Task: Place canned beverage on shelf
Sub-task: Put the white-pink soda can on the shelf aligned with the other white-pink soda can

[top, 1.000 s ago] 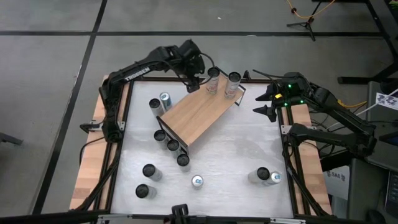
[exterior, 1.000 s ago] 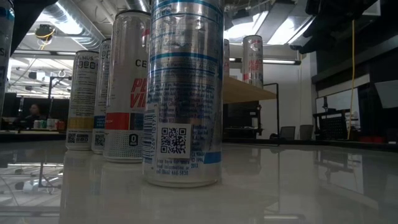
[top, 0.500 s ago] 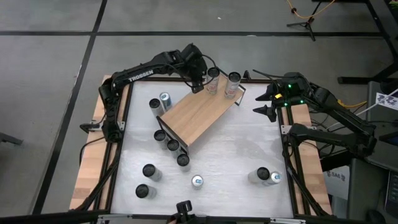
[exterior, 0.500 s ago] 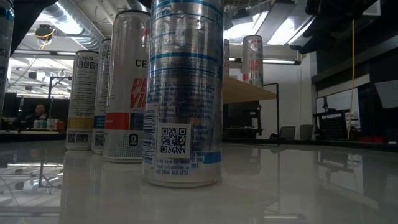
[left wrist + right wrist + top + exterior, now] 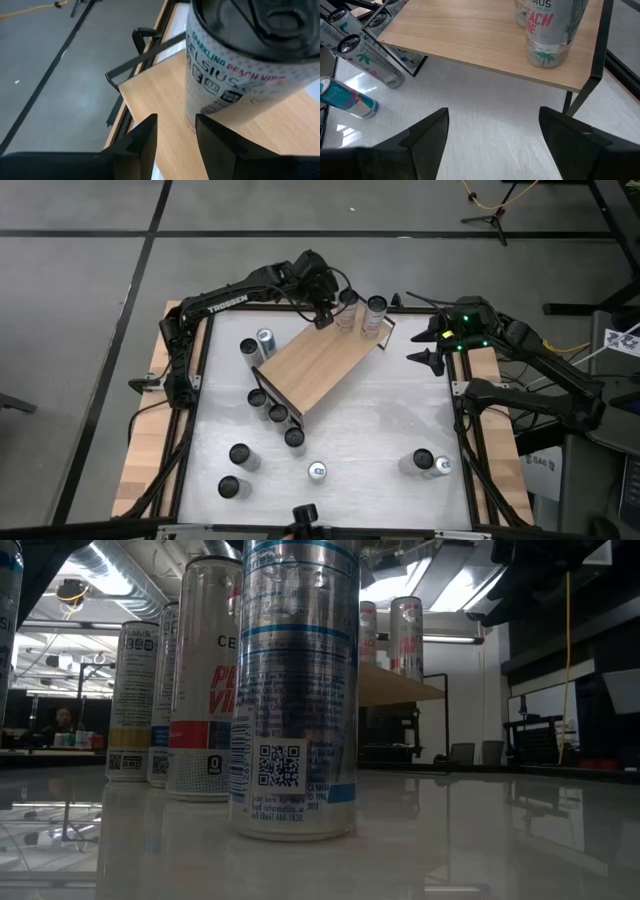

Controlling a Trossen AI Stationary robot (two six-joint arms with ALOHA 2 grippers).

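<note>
The light-brown wooden shelf (image 5: 320, 365) stands slantwise at the table's far middle on black frame ends. Two cans stand upright on its far end: a peach-print can (image 5: 347, 308) (image 5: 250, 60) and a second can (image 5: 375, 313) (image 5: 552, 30). My left gripper (image 5: 324, 313) (image 5: 176, 145) hovers low over the shelf's far corner, right beside the peach-print can. Its fingers are a small gap apart with nothing between them. My right gripper (image 5: 428, 345) (image 5: 492, 135) is open and empty at the table's far right edge. My left gripper has one fingertip (image 5: 202, 122) close to the foot of the peach-print can's wall (image 5: 195, 122). I cannot tell whether it touches. The can stands upright on the shelf board, outside the gap between the fingers.
Several more cans stand on the white tabletop: two left of the shelf (image 5: 256, 342), three along its near end (image 5: 278, 413), others near the front (image 5: 238, 453) (image 5: 317, 471) and front right (image 5: 430, 463). In the low view one can (image 5: 295, 690) fills the foreground.
My left gripper has moved a little toward the table's right edge, closer to the peach-print can on the shelf. In the low view that can now shows farther out from behind the foreground can.
</note>
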